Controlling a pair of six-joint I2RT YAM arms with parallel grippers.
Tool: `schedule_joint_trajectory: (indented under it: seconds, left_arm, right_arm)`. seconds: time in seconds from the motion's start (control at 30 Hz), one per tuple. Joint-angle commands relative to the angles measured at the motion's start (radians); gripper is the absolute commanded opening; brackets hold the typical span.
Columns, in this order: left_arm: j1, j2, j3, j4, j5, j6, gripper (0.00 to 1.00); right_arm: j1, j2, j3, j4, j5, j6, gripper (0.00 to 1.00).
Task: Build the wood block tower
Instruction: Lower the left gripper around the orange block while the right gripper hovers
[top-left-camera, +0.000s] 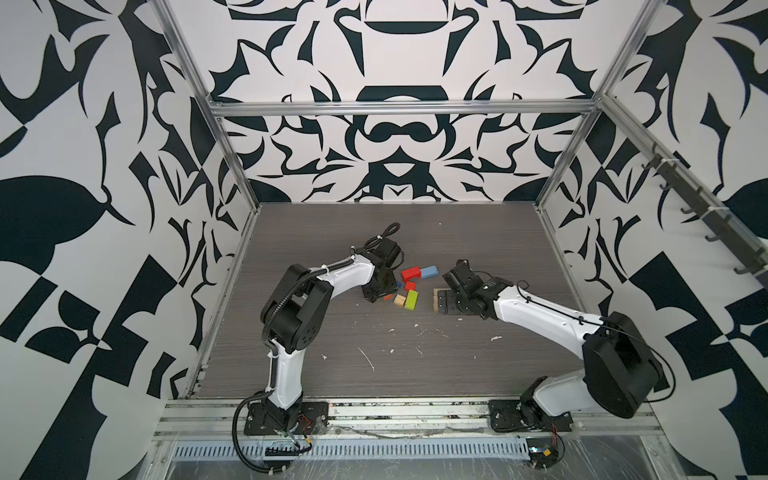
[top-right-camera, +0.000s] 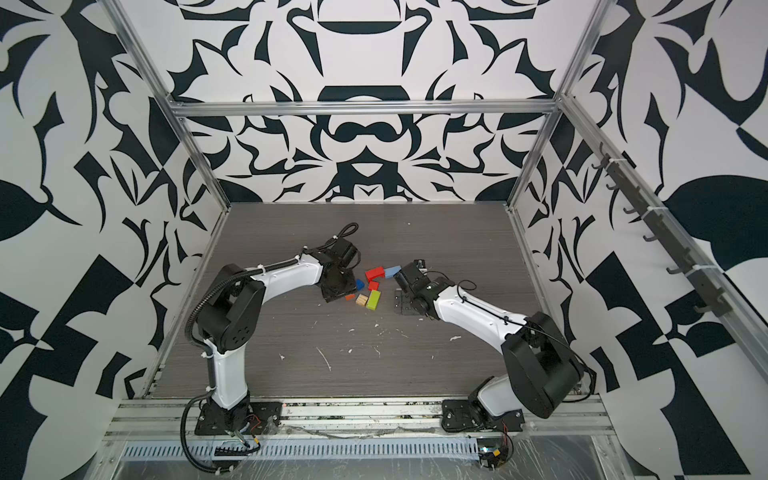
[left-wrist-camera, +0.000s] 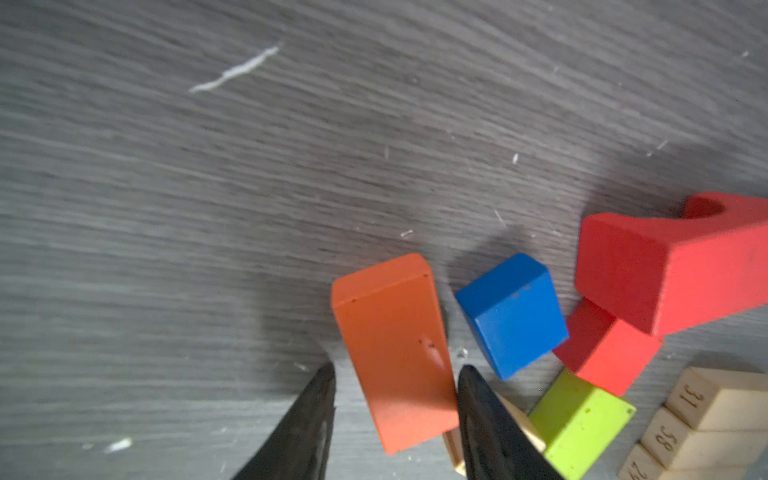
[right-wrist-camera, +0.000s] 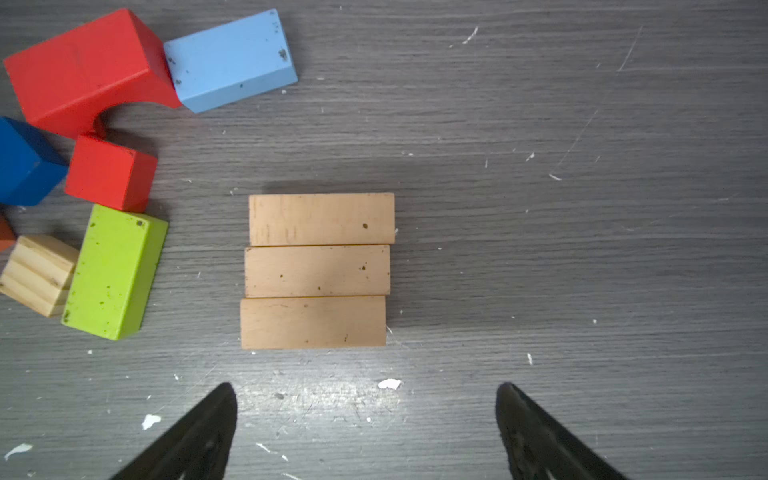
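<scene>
Broadly, the grey table (top-left-camera: 374, 232) is shown with the wood block tower barely begun. Only its tan base (right-wrist-camera: 318, 270) is in place, three plain bars laid flat, side by side and touching. It lies to the right of the loose blocks in both top views. The right gripper (right-wrist-camera: 368, 386) is held above the table just beside this base, its jaws spread wide and empty.

The other pieces are seen in a loose cluster between the two arms:
- a red arch block (right-wrist-camera: 83, 66) touching a light blue bar (right-wrist-camera: 230, 58)
- a lime green bar (right-wrist-camera: 114, 270) lying against a small tan block (right-wrist-camera: 37, 274)
- a dark blue block (left-wrist-camera: 511, 311)
- a red cube (right-wrist-camera: 110, 172)

At the cluster's left edge an orange bar (left-wrist-camera: 390, 332) is straddled by the left gripper (left-wrist-camera: 395, 370). Its jaws are set part-way apart, with one finger (left-wrist-camera: 478, 399) at the bar's side and a gap showing at the other, so no firm clamp is shown.

The step in hand is judged to be the pick-up of the orange bar. Next, the jaws would have to be closed squarely on the bar's long sides and the bar lifted clear of the dark blue block close by. It would then be laid across the tan base without the three bars being nudged apart
</scene>
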Motion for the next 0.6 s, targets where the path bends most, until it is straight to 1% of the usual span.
schedule_joint_trajectory:
  seconds: [0.0, 0.23, 0.37, 0.57]
  left_arm:
    - [0.013, -0.019, -0.042, -0.067, -0.007, 0.025, 0.50]
    - [0.020, -0.046, -0.077, -0.058, -0.003, 0.093, 0.47]
    - [0.020, -0.057, -0.094, -0.064, -0.015, 0.134, 0.46]
    - [0.020, -0.087, -0.122, -0.063, -0.028, 0.196, 0.43]
  right_arm:
    - [-0.004, 0.009, 0.019, -0.002, 0.010, -0.012, 0.99]
    - [-0.006, 0.041, 0.037, 0.005, 0.006, -0.005, 0.99]
    - [-0.017, 0.082, 0.053, 0.035, -0.039, -0.006, 0.99]
    - [-0.039, 0.138, 0.088, 0.055, -0.051, -0.014, 1.00]
